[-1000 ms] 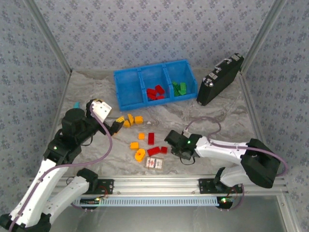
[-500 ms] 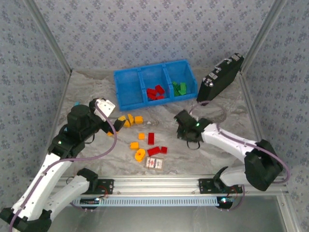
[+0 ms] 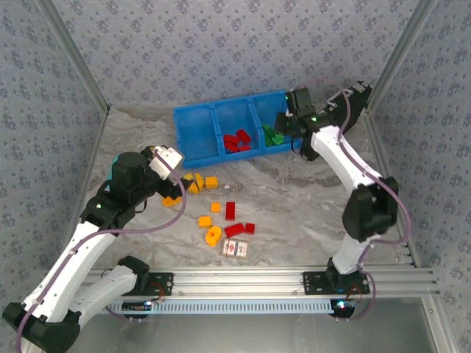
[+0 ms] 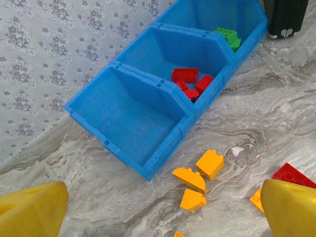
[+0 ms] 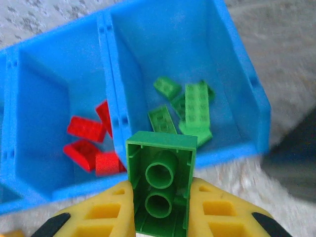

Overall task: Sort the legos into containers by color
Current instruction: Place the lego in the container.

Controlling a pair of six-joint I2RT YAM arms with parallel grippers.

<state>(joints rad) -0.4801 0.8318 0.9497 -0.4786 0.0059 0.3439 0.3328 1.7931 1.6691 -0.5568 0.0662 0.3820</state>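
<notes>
Your right claw (image 5: 160,202) grips a green plastic brick (image 5: 160,163) over the blue three-compartment plastic tray (image 5: 232,64); your left claw (image 4: 160,210) gapes empty.

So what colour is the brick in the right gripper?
Green. The brick shows best in the right wrist view, clamped in the right gripper.
</notes>
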